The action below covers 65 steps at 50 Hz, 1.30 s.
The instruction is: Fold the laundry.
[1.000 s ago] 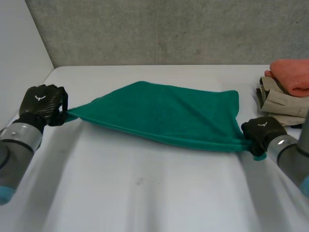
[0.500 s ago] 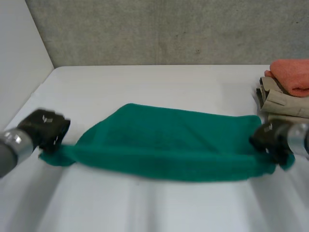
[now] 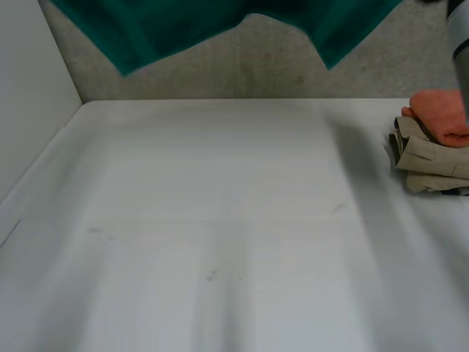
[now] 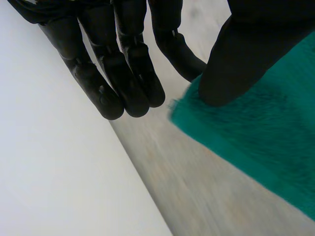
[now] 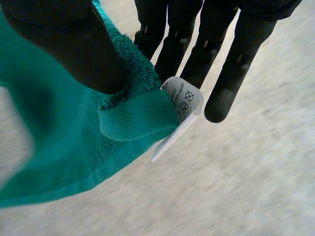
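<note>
1. Up close, the left robot hand (image 4: 123, 73) is grasping an edge of the green towel (image 4: 266, 132). Its thumb bears down on the cloth and one finger runs in behind it. The other fingers hang straight beside the cloth, touching nothing. A light pinch like this seems meant to let the cloth drape freely below the grip.
2. The right robot hand (image 5: 64, 44) is clamped on a corner of the towel, with the thumb pressing the doubled hem against the fingers behind. A white care label (image 5: 183, 96) pokes out of the hem right at its fingertips. Holding the very corner probably keeps that end square for the fold.
3. In the head view the towel is strung between the two robot hands, high in the air. Two ends hang lower and the middle is drawn up. Holding it aloft looks like a way to let it hang open before it is laid down flat, so the fold itself is judged not yet begun.
4. Well below both robot hands lies the white tabletop (image 3: 220, 220), out of contact with the cloth.
5. Down on the right robot hand's side, well apart from the green towel, an orange towel (image 3: 443, 117) sits folded on a folded beige garment (image 3: 429, 158). A grey stretch of the right arm (image 3: 460, 44) rises past this pile.
6. Farthest off, beyond the hanging cloth, is the grey wall (image 3: 256, 70).
</note>
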Motion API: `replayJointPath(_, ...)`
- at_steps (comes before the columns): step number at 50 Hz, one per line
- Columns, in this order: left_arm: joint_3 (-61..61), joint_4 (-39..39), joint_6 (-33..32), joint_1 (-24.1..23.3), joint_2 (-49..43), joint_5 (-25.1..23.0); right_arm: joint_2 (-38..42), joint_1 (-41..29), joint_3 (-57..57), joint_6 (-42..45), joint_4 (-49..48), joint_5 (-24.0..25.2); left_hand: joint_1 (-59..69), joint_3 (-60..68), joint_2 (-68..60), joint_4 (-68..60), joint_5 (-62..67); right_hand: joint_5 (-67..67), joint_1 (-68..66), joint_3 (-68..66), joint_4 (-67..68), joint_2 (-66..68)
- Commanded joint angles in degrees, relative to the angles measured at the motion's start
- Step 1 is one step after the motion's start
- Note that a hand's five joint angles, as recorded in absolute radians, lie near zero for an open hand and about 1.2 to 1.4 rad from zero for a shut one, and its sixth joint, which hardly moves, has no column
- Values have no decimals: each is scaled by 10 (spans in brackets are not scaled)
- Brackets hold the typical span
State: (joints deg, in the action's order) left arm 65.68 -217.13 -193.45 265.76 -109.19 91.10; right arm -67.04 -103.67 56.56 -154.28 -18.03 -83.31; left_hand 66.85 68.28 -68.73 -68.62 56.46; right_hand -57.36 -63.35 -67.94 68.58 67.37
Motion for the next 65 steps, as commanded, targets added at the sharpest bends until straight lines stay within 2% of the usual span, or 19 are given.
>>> replayJointPath(1, 146, 8, -7, 11, -7, -21, 54, -10, 33, 4, 74, 18, 132, 117, -113, -114, 135, -126, -167, -121, 114, 126)
replayJointPath(7, 256, -23, -25, -2, -40, -82, 124, -20, 56, 8, 120, 17, 132, 117, -113, -114, 135, -126, -167, -121, 114, 126)
replayJointPath(12, 352, -48, -103, -7, -78, -132, 175, -15, 72, 37, 162, 3, 132, 117, -113, -114, 135, -126, -167, -121, 114, 126)
replayJointPath(15, 383, -44, -126, 3, -71, -141, 178, -12, 95, 65, 207, -15, 132, 117, -113, -114, 135, -126, -167, -121, 114, 126)
replayJointPath(18, 422, -3, -141, 22, -43, -145, 156, -10, 128, 87, 266, -27, 132, 117, -113, -114, 135, -126, -167, -121, 114, 126)
replayJointPath(23, 466, 186, -195, 55, 67, -152, 68, 1, 198, 130, 377, -39, 132, 117, -113, -114, 135, -126, -167, -121, 114, 126)
replayJointPath(24, 475, 274, -222, 68, 106, -154, 33, 9, 222, 155, 415, -40, 132, 117, -113, -114, 135, -126, -167, -121, 114, 126)
replayJointPath(27, 485, 403, -268, 85, 157, -159, -12, 20, 250, 201, 466, -38, 132, 117, -113, -114, 135, -126, -167, -121, 114, 126)
replayJointPath(28, 490, 480, -299, 97, 186, -169, -37, 28, 267, 236, 494, -35, 132, 117, -113, -114, 135, -126, -167, -121, 114, 126)
replayJointPath(31, 492, 565, -343, 114, 217, -196, -49, 36, 284, 284, 525, -27, 132, 117, -113, -114, 135, -126, -167, -121, 114, 126)
replayJointPath(32, 489, 584, -365, 121, 229, -223, -47, 37, 290, 310, 535, -20, 132, 117, -113, -114, 135, -126, -167, -121, 114, 126)
replayJointPath(35, 474, 565, -384, 121, 231, -253, -28, 36, 288, 334, 538, -19, 132, 117, -113, -114, 135, -126, -167, -121, 114, 126)
replayJointPath(38, 451, 530, -366, 106, 211, -246, 5, 34, 264, 324, 529, -33, 132, 117, -113, -114, 135, -126, -167, -121, 114, 126)
replayJointPath(42, 388, 451, -324, 48, 121, -193, 39, 36, 227, 269, 497, -55, 132, 117, -113, -114, 135, -126, -167, -121, 114, 126)
replayJointPath(43, 360, 426, -312, 25, 91, -163, 52, 36, 214, 245, 479, -58, 132, 117, -113, -114, 135, -126, -167, -121, 114, 126)
replayJointPath(47, 274, 372, -290, -21, 9, -101, 82, 34, 187, 201, 420, -53, 132, 117, -113, -114, 135, -126, -167, -121, 114, 126)
replayJointPath(51, 173, 322, -275, -53, -77, -61, 112, 30, 164, 176, 339, -44, 132, 117, -113, -114, 135, -126, -167, -121, 114, 126)
replayJointPath(59, -20, 299, -257, -94, -227, -4, 184, 18, 108, 172, 203, -42, 132, 117, -113, -114, 135, -126, -167, -121, 114, 126)
replayJointPath(65, -135, 297, -263, -102, -313, 15, 236, 15, 53, 173, 167, -49, 132, 117, -113, -114, 135, -126, -167, -121, 114, 126)
